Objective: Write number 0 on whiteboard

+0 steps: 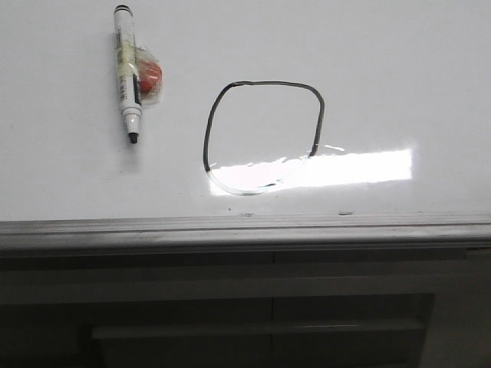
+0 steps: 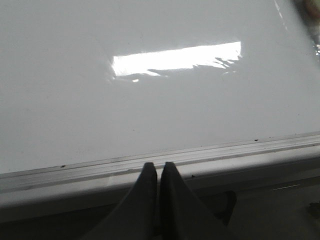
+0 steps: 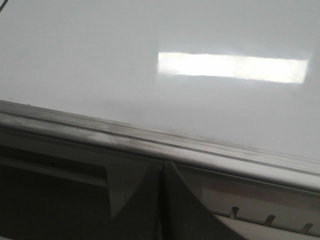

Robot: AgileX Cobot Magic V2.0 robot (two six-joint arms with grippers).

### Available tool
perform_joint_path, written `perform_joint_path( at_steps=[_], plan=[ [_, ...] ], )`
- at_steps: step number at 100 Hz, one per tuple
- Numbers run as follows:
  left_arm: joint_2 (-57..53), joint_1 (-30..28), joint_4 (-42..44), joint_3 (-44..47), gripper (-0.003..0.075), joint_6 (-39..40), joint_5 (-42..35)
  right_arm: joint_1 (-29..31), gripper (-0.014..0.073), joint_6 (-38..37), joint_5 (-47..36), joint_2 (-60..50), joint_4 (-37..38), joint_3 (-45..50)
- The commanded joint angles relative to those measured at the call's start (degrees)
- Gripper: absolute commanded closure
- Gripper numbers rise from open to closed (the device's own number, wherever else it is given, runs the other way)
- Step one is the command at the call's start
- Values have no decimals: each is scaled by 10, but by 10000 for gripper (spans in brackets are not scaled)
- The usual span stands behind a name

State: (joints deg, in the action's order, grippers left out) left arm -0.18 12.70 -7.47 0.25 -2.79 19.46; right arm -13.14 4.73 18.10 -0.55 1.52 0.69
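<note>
The whiteboard (image 1: pixel 61 184) is glossy white with a grey metal edge strip along its near side and a bright rectangular glare. The number 0 (image 1: pixel 265 83) is a thin black closed loop at the board's middle; its lower part runs into the glare. A white marker (image 1: pixel 126 73) with a black tip lies uncapped on the board at the far left. Neither gripper shows in the front view. My left gripper (image 2: pixel 156 165) is shut and empty just before the edge strip (image 2: pixel 225 150). My right gripper (image 3: pixel 162 167) is shut and empty below the edge strip (image 3: pixel 150 140).
A red round thing in clear wrapping (image 1: pixel 149 77) lies against the marker's right side. In front of the board's edge there is a dark grey panel with a long handle bar (image 1: pixel 261 330).
</note>
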Motion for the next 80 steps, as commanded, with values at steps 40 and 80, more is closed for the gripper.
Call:
perform_joint_path(
  at_steps=[40,80],
  plan=[
    [-16,-1,-7,17,740,5,-20,3,664,-3,-12,-11,15,7],
    [-16,-1,-7,17,740,5,-20,3,664,-3,-12,-11,16,7]
  ],
)
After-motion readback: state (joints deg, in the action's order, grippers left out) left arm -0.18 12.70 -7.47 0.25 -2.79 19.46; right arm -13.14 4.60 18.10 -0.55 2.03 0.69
